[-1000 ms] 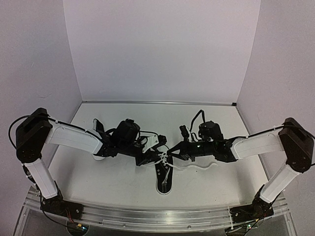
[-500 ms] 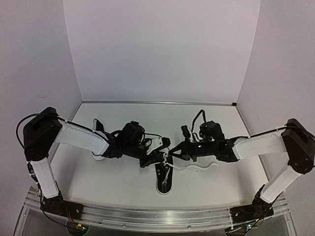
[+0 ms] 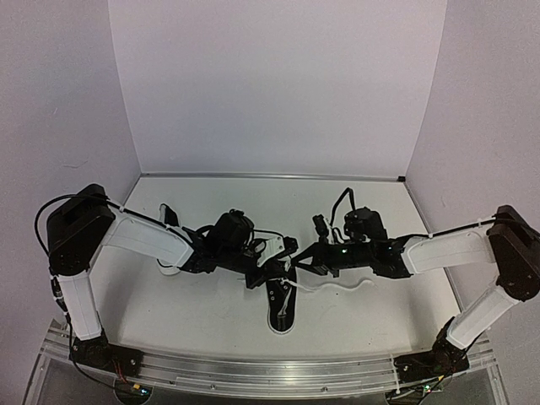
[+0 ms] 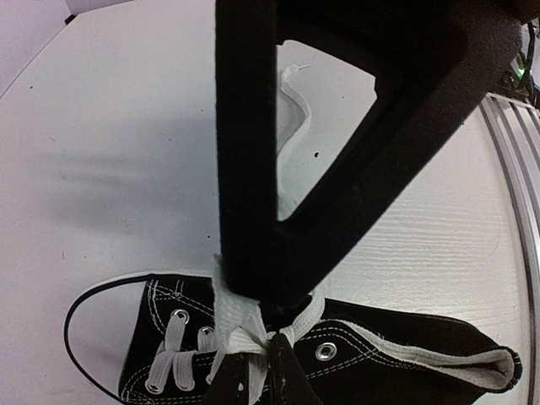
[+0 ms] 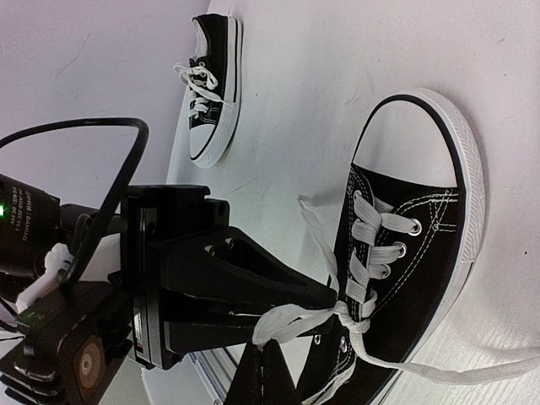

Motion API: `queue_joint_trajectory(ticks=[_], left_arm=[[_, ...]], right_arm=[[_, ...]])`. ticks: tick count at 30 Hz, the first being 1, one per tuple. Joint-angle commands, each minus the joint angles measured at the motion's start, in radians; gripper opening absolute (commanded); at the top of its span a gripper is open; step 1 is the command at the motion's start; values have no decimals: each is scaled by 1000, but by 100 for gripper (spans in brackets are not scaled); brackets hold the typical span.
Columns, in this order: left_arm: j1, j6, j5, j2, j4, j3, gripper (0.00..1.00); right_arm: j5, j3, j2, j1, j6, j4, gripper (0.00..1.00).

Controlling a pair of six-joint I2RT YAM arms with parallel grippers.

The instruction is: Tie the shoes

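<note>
One black shoe (image 3: 281, 309) lies in the middle of the table, heel toward the near edge; it also shows in the left wrist view (image 4: 405, 346) and the right wrist view (image 5: 422, 253). Both grippers meet over its white laces (image 4: 236, 329). My left gripper (image 4: 272, 364) is shut on a lace at the knot. My right gripper (image 5: 266, 359) is shut on a lace loop (image 5: 295, 321) pulled out sideways from the knot. A loose lace end (image 5: 472, 371) trails right. The second shoe (image 5: 211, 93) lies at far left, mostly hidden behind my left arm in the top view (image 3: 167, 214).
An aluminium rail (image 3: 270, 371) runs along the near table edge, close to the middle shoe's heel in the left wrist view (image 4: 516, 169). White walls enclose the back and sides. A black cable (image 3: 337, 201) loops above my right wrist.
My left arm has shifted slightly right, its gripper still close to the right gripper at the knot. The right arm has barely moved.
</note>
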State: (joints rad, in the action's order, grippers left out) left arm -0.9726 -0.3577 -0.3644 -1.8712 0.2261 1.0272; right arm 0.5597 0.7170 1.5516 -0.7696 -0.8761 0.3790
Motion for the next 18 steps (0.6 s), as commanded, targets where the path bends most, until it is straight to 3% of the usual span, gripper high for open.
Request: queue_joint_trajectory(ticks=[1, 13, 18], left_arm=[[-5, 17, 12, -9, 37, 49, 11], [-9, 26, 41, -17, 36, 61, 12], [-10, 31, 45, -13, 49, 55, 0]], right_arm=[[-22, -13, -42, -5, 9, 5, 0], [-23, -11, -39, -6, 5, 0, 0], [-28, -17, -46, -5, 4, -7, 0]])
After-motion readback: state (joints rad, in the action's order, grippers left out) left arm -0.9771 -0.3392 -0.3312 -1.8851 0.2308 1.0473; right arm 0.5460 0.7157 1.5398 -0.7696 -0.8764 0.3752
